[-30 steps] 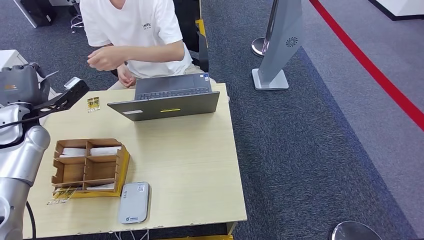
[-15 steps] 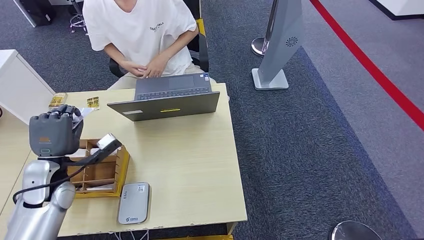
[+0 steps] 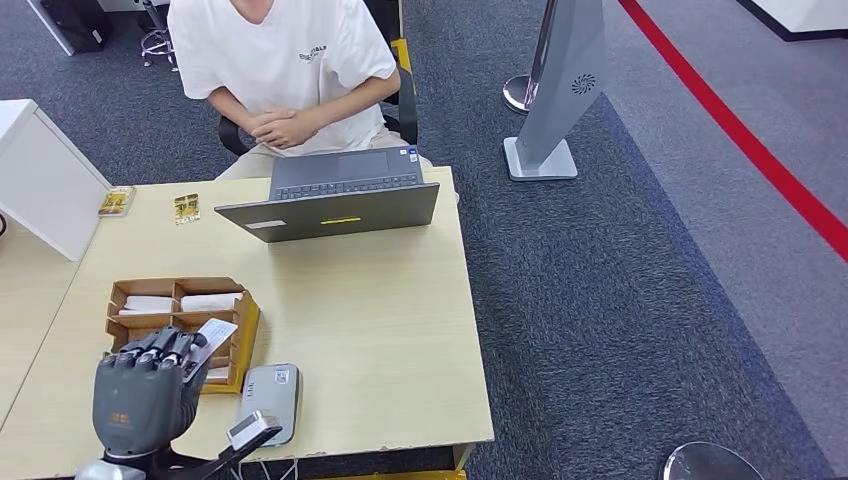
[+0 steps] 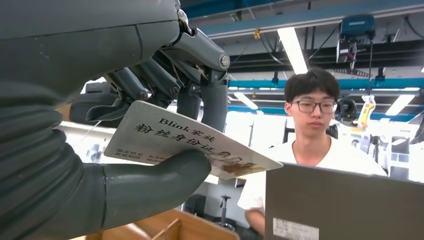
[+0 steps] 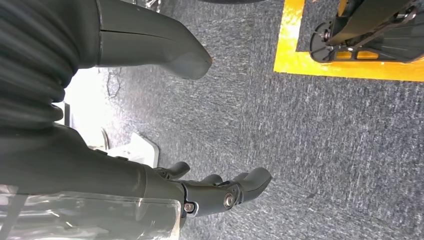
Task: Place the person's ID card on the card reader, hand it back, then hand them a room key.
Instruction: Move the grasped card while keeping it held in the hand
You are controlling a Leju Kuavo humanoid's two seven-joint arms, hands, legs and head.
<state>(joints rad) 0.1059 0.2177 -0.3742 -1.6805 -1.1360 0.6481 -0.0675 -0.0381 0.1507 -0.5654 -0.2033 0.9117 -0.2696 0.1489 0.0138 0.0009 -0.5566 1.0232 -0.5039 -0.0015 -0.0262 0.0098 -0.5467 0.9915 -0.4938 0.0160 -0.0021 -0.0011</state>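
We have the ID card [image 4: 195, 147] pinched in the left hand [image 3: 145, 388], thumb pressed under one face and the darker fingers [image 4: 150, 82] bearing on the other. In the head view the card [image 3: 212, 333] pokes out past the fingertips, over the near right corner of the wooden organizer [image 3: 180, 335] and just left of the grey card reader [image 3: 269, 404], which lies flat at the near edge of the table [image 3: 380, 330].

We judge the card to be thin, stiff plastic, very light and rather slick, so it can swivel or slide in a pinch that bears on too little of it. Our hold is across the middle, from 1 long edge, which leaves most of the printed face free; that suits laying it flat on the reader, since a free end can touch down first. Taking it again afterwards will be harder, as a flat card on a smooth top gives little edge to catch, so an overhanging end would help.

The right hand [image 5: 220, 192] hangs over the carpet, its fingers loosely curled and apart from the thumb, with nothing in it.

The person [image 3: 285, 60] sits at the far side behind the laptop [image 3: 330, 205], hands clasped.
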